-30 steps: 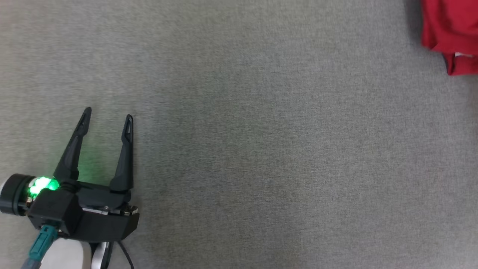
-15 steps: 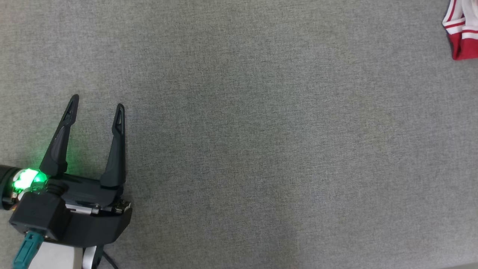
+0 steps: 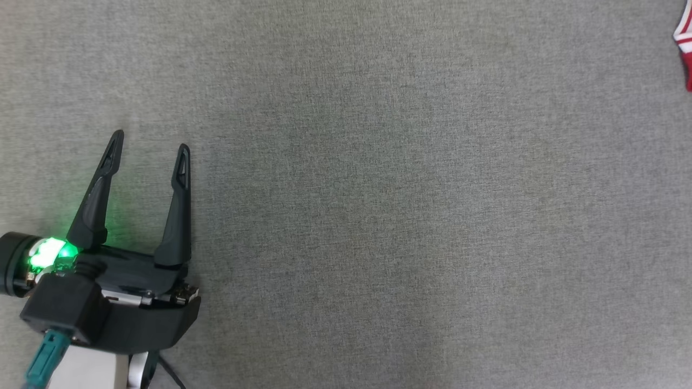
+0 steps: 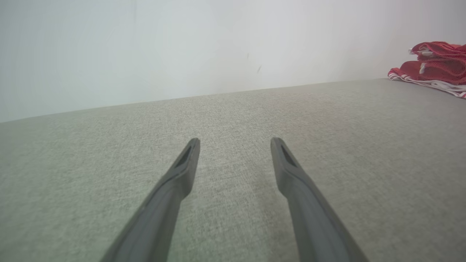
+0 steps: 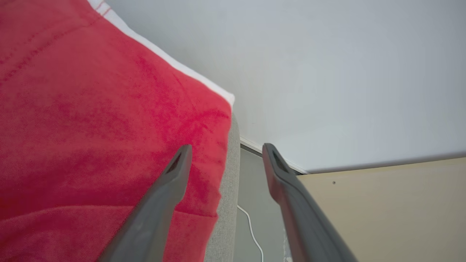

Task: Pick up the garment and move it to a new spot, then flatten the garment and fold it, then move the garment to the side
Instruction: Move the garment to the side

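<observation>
At the lower left of the head view, the left tool (image 3: 151, 140) stands wide, nothing between its 2 fingers, over the bare grey table (image 3: 378, 216). The red, white-trimmed garment (image 3: 685, 43) lies well apart from it, at the far right edge. The left wrist view shows the garment as a layered pile. The right wrist view shows the right tool (image 5: 226, 146) spread wide and empty, close over the garment at the table's edge, with a white cable (image 5: 251, 225) beyond.

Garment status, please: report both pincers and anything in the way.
Left pincer open, over bare grey surface. Right pincer open, nothing in its jaws. Red garment lies at the surface's edge, not held. No obstacle seen.
</observation>
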